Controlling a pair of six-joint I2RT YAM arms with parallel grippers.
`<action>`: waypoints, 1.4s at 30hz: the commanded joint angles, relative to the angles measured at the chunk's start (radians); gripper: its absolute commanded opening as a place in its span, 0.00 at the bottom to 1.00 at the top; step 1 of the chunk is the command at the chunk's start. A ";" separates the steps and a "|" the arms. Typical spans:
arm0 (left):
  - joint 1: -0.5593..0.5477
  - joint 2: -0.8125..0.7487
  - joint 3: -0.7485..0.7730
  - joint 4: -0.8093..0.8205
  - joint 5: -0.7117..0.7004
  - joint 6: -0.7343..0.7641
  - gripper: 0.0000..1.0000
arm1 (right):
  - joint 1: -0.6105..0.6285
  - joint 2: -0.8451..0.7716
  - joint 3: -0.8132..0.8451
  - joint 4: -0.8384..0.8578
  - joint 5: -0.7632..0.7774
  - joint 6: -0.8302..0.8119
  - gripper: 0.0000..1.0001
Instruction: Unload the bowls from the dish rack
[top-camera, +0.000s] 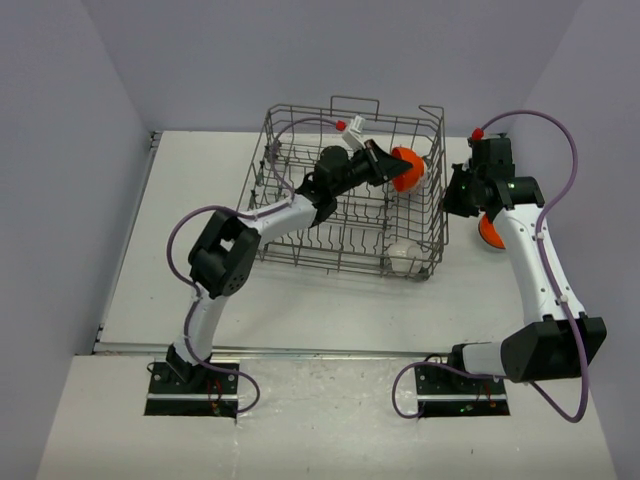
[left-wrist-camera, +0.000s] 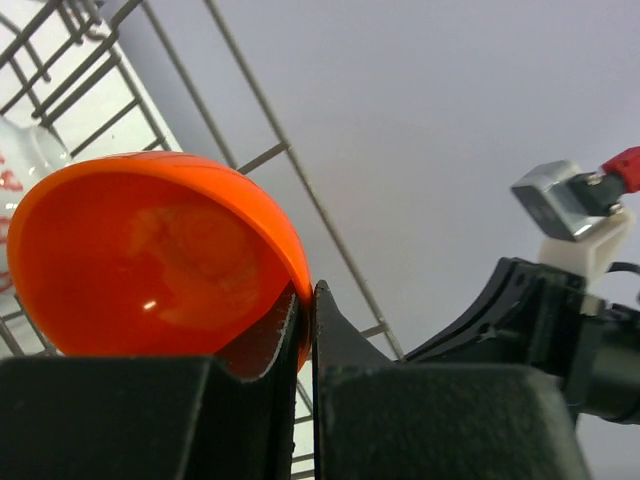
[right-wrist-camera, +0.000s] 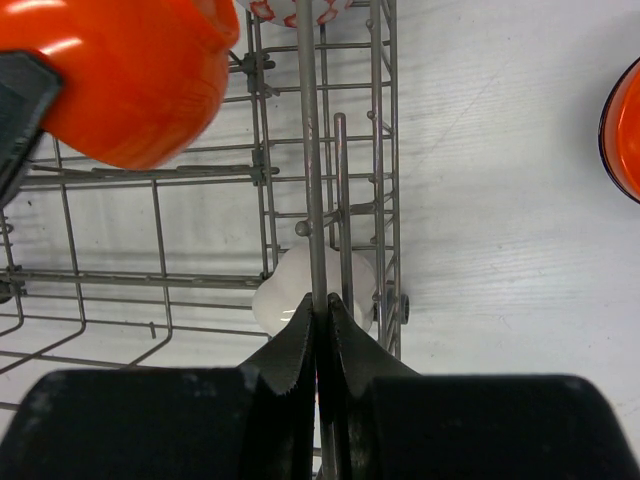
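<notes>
We risk dropping the orange bowl (left-wrist-camera: 150, 260), pinched only by its rim in the left gripper (left-wrist-camera: 308, 300), while the right gripper (right-wrist-camera: 322, 305) clamps the dish rack (right-wrist-camera: 308, 150).

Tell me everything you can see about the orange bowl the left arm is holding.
The orange bowl is plain, glossy and bright, plastic or glazed by its look, and empty. The left gripper pinches its rim, one jaw inside, one outside, holding it tipped on its side inside the dish rack, near the rack's right wall.
</notes>
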 joint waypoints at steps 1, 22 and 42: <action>0.022 -0.105 0.078 -0.007 0.043 0.046 0.00 | -0.008 -0.013 0.042 -0.011 0.054 0.015 0.00; 0.160 -0.428 0.094 -0.677 -0.050 0.423 0.00 | -0.006 -0.059 0.006 0.035 0.067 0.078 0.56; 0.483 -0.648 0.034 -1.422 -0.640 0.591 0.00 | 0.046 -0.020 0.284 -0.060 -0.012 0.089 0.62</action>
